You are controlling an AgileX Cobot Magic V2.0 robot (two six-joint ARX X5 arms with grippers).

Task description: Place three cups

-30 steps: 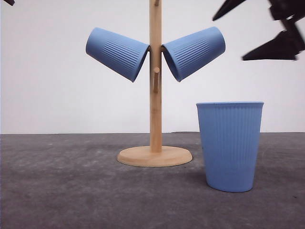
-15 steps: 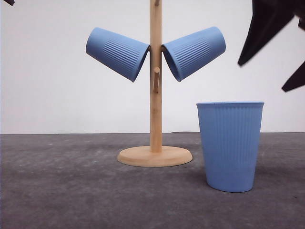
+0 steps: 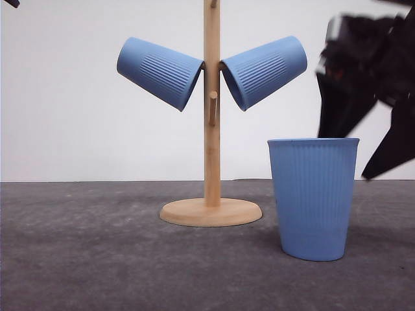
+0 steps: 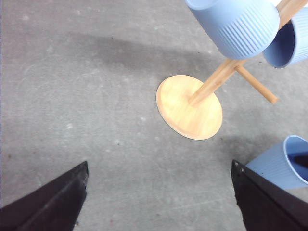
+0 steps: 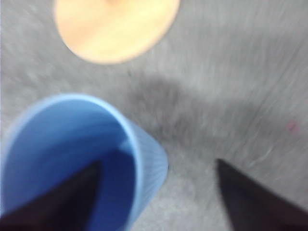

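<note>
Right gripper (image 3: 363, 152) at the rim of the upright cup (image 3: 313, 197).

We see its fingers spread wide, one inside the mouth and one outside the wall. Two more cups (image 3: 160, 71) (image 3: 264, 70) hang tilted on the wooden stand (image 3: 211, 162), just beside the upright one. The left gripper (image 4: 159, 202) is spread open above bare grey table (image 3: 84, 253) with free room. No writing is legible.

Wooden pegged stand (image 3: 211, 129) with round base, grey table (image 3: 97, 259), white wall (image 3: 65, 116)
</note>
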